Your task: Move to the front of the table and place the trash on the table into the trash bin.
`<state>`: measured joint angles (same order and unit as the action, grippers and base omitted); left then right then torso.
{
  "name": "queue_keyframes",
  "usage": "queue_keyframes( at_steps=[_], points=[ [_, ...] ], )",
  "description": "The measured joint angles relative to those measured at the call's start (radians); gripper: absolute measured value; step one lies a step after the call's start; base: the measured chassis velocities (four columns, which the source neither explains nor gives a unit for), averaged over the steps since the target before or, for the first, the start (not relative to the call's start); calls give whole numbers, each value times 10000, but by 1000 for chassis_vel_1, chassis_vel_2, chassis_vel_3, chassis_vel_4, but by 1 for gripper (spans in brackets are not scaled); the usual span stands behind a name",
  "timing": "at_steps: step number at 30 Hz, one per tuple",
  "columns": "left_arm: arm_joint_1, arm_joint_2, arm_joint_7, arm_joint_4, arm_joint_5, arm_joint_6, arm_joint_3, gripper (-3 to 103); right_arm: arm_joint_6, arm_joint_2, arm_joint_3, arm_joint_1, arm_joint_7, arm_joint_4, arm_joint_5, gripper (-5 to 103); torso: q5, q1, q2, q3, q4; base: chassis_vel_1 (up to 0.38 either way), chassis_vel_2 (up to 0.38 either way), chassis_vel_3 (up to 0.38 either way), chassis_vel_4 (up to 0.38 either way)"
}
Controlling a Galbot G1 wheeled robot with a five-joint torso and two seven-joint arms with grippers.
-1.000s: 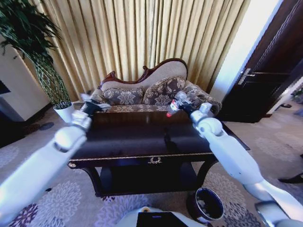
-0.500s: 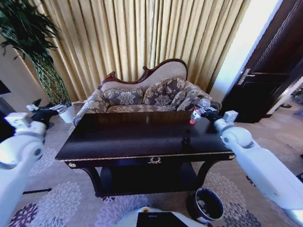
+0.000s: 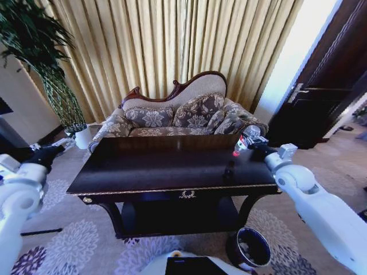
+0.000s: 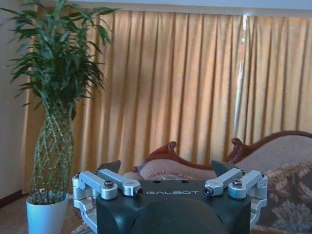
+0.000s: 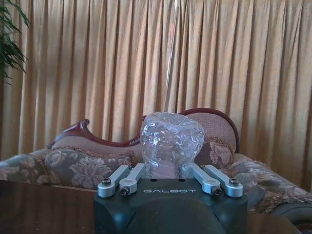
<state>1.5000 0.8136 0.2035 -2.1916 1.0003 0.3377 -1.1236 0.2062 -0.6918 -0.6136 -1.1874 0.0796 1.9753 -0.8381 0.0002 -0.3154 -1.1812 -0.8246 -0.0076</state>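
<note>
Clear plastic bottle clenched above the table's far right corner

Glossy dark wood lay bare across the table; the only trash to be seen was the clear plastic bottle, red label showing, which the right gripper clenched at about two o'clock over the far right corner. In the right wrist view the crumpled bottle was upside down between the closed-in fingers, lifted off the top, apparently for carrying. The trash bin sat on the carpet at about five o'clock, just beside the table's near right leg and well below the bottle. The left gripper hung out at nine o'clock, off the table's left end, fingers spread and empty, probably out of the way
</note>
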Motion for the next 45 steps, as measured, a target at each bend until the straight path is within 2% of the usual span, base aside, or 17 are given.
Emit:
queue_keyframes(
  at_steps=[6,23,45],
  points=[
    [376,322,-56,-409,-118,100,304,100,100,-187,-133,-280,28,638,33,24,-2,-1,1,-2,3,0,0,0,0],
    [142,332,-128,-328,-259,166,707,100,115,-262,-267,-437,53,838,64,24,-2,-4,2,-2,1,11,-9,-7,10],
    [154,463,-349,-261,-488,137,822,100,98,-325,-441,-623,63,959,67,24,-2,-1,1,-2,2,151,-154,-148,148]
  ],
)
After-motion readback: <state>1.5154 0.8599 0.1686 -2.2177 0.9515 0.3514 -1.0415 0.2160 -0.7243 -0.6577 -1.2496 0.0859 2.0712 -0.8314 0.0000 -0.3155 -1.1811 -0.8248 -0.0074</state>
